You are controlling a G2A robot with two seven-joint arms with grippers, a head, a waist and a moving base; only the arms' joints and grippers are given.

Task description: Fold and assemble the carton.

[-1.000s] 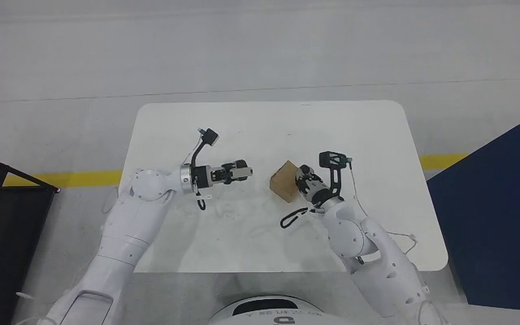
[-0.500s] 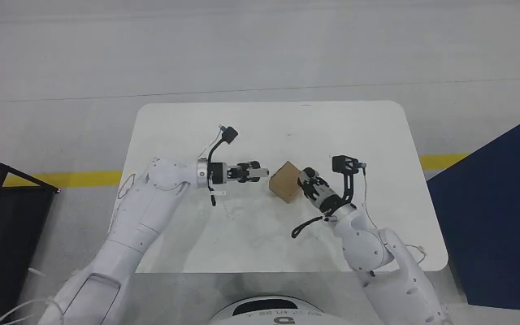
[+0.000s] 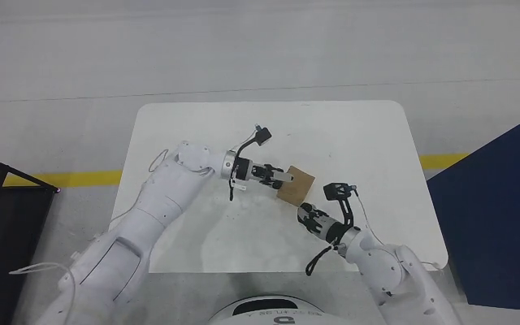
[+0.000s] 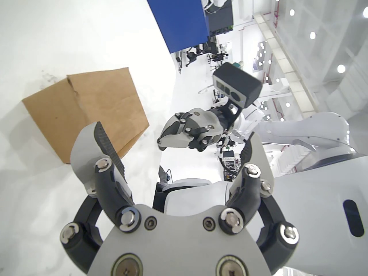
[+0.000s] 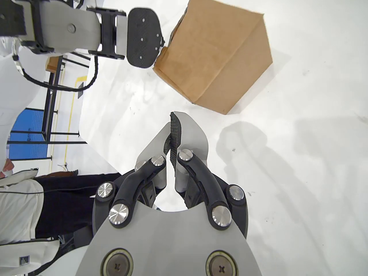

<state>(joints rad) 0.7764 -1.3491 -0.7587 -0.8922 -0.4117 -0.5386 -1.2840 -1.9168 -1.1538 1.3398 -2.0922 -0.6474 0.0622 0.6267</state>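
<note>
The brown carton (image 3: 297, 185) stands closed as a small box near the middle of the white table (image 3: 366, 138). My left gripper (image 3: 280, 175) is open at its left side. In the right wrist view one of the left gripper's black pads (image 5: 142, 41) touches the carton (image 5: 212, 58) at a torn-looking edge. In the left wrist view the carton (image 4: 86, 107) lies just beyond one finger (image 4: 97, 142) of my left gripper (image 4: 175, 145). My right gripper (image 3: 308, 214) is shut on nothing, a short way in front of the carton; its closed tips (image 5: 174, 127) point at the box.
The table's far half and right side are bare. A blue panel (image 3: 487, 211) stands off the table's right edge. A black frame (image 3: 16, 183) is on the floor at the left, crossed by a yellow floor line (image 3: 81, 177).
My left arm has moved right until its gripper reached the carton, which shifted slightly right. My right gripper has drawn back from the carton toward the table's front edge.
</note>
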